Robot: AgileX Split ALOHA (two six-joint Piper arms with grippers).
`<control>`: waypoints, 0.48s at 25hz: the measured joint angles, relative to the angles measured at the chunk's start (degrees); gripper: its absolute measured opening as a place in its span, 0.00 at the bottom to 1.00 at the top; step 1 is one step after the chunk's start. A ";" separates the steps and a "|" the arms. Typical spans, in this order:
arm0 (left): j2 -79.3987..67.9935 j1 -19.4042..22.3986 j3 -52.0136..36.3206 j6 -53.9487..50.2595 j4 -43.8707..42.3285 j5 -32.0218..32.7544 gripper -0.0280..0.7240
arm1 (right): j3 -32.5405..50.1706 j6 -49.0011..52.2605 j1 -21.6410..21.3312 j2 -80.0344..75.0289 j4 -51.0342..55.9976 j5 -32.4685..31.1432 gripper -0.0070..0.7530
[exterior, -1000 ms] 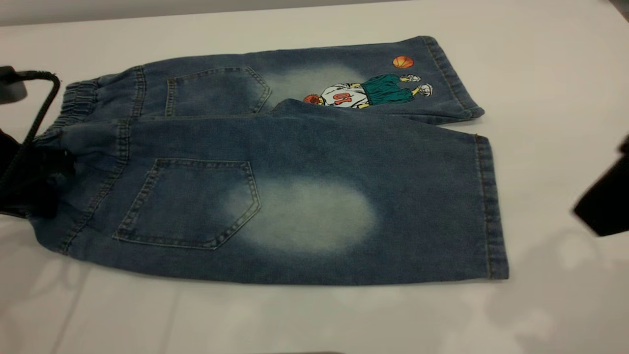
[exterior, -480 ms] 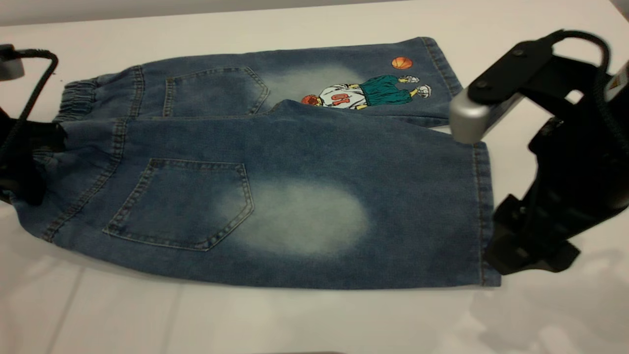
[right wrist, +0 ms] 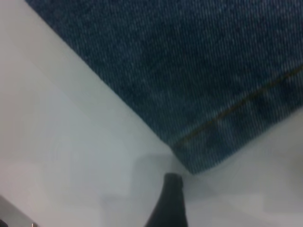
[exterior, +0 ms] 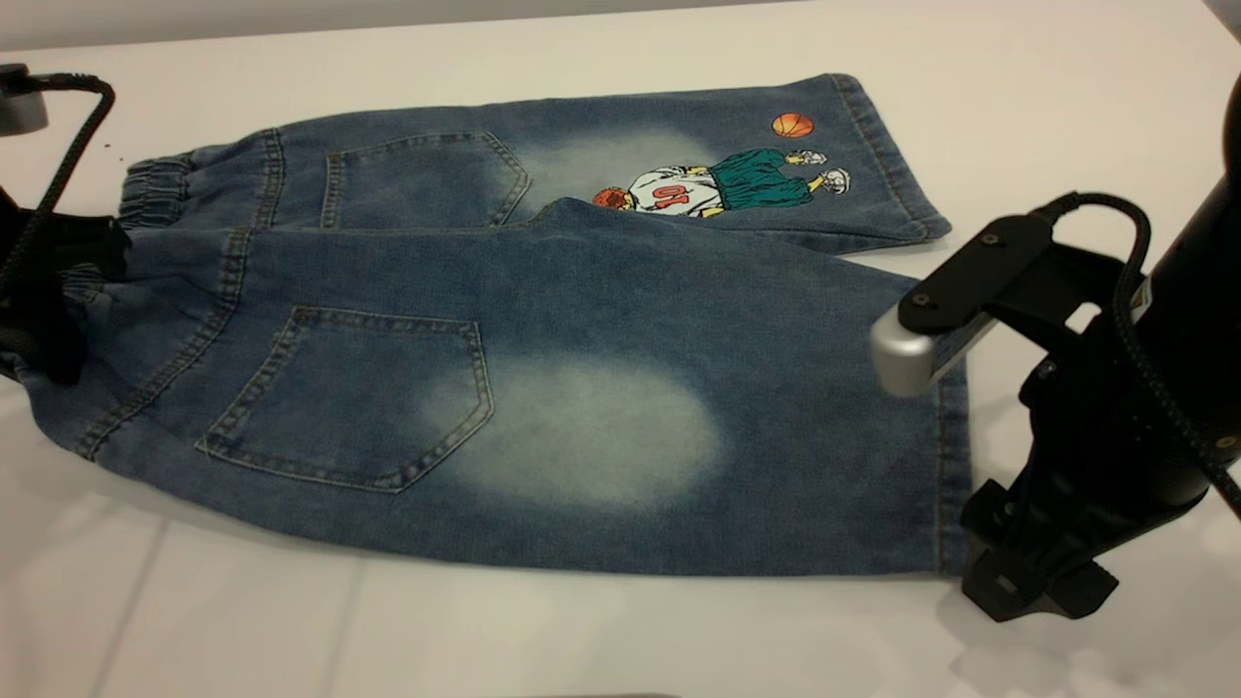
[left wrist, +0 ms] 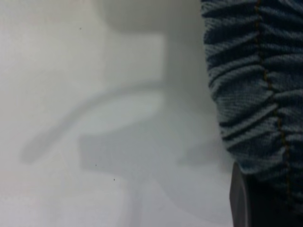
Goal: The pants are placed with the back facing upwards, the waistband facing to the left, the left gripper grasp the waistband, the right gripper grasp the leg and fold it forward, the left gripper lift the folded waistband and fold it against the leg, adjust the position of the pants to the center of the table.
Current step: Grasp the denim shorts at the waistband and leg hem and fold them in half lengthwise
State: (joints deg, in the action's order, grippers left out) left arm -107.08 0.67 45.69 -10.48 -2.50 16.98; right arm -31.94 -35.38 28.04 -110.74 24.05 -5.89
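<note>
The pants (exterior: 407,262) lie back up on the table (exterior: 601,635), waistband to the left. My left gripper (exterior: 53,291) is at the table's left edge, shut on the gathered waistband (left wrist: 251,94), with one dark finger (left wrist: 238,198) beside the folds. The leg (exterior: 582,427) with the pale patch is the near one. My right gripper (exterior: 940,475) stands open at its hem (exterior: 948,456). The silvery-white wrist camera hangs over the denim and the lower black finger (exterior: 1018,586) rests on the table by the hem's near corner (right wrist: 203,163).
The far leg carries the cartoon print (exterior: 722,184) and a basketball (exterior: 792,125). The near leg overlaps it along the middle. The left arm's cable (exterior: 68,155) loops up at far left. Bare tabletop surrounds the pants.
My right gripper came in from the right and dropped to the near leg's hem. The waistband end shifted a little left and farther back in the left gripper's hold.
</note>
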 joint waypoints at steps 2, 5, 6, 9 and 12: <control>0.00 0.00 0.00 0.00 0.00 0.00 0.16 | 0.00 0.00 0.88 -0.04 0.12 0.50 0.79; 0.00 0.00 0.00 0.00 0.00 0.00 0.16 | -0.02 0.12 4.33 -0.08 0.14 1.11 0.79; 0.00 0.00 0.00 0.00 0.00 0.00 0.16 | -0.02 -0.02 5.40 -0.08 0.14 1.43 0.79; 0.00 0.00 0.00 0.00 0.00 0.00 0.16 | -0.02 -0.19 7.87 -0.63 0.14 2.61 0.79; 0.00 0.00 0.00 0.00 0.00 0.00 0.16 | -0.26 -0.19 8.05 -1.59 0.14 4.31 0.78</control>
State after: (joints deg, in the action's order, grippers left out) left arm -107.08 0.67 45.69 -10.48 -2.50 16.98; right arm -32.20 -35.57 36.09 -112.33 24.19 -1.58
